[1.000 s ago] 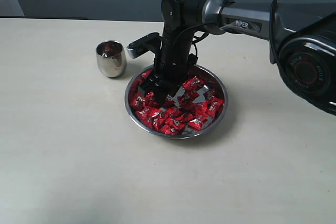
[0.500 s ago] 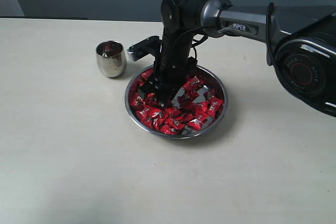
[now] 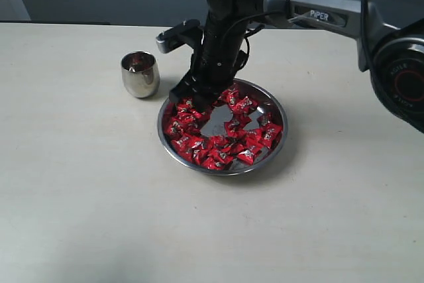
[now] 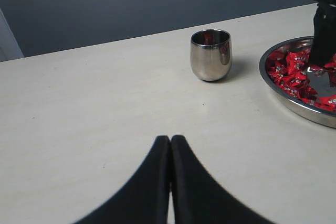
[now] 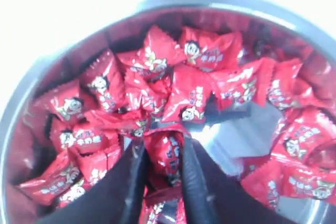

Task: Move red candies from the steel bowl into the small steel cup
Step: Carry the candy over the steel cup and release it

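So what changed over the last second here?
The right pincer closed on one shiny red-wrapped candy and rose off the pile in the wide shallow steel bowl, baring a patch of its bottom. The small rounded steel cup and the bowl stayed put.

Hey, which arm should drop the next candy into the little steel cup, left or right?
Right. The right hand grips a red candy over the steel bowl, right beside the small steel cup. The left hand is shut, empty, and sits back from the cup.
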Tool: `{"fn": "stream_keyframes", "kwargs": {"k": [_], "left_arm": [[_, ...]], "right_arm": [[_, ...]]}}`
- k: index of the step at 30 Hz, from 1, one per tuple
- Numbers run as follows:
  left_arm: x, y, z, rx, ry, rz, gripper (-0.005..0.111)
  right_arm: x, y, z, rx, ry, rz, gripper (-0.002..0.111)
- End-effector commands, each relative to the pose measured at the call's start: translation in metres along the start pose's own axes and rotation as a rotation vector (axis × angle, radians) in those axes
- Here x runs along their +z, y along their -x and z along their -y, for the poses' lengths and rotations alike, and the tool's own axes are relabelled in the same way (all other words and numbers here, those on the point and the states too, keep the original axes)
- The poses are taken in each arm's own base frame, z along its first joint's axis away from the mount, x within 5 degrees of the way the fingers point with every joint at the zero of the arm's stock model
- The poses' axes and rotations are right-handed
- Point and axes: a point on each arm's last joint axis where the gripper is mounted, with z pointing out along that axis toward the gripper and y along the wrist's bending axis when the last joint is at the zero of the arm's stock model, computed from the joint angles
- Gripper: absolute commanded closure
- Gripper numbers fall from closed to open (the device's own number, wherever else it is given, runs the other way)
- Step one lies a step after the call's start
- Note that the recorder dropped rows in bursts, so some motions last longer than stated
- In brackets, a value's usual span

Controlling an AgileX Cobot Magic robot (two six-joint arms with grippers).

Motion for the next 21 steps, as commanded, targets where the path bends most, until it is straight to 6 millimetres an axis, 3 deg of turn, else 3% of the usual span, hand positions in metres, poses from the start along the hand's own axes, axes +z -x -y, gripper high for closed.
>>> {"fn": "stream_keyframes", "kwargs": {"k": [1, 10, 21], "left_arm": [[0.000, 0.001, 0.000, -0.006, -0.004, 0.015, 0.106], [0.000, 0.001, 0.000, -0.006, -0.004, 0.015, 0.106], [0.000, 0.001, 0.000, -0.006, -0.004, 0.015, 0.106]], "right_arm": [[-0.019, 0.011, -0.002, 0.016, 0.004, 0.133, 0.109], [-0.030, 0.045, -0.001, 0.128, 0.032, 0.537, 0.109], [-0.035, 0.057, 0.001, 0.122, 0.013, 0.691, 0.109]]}}
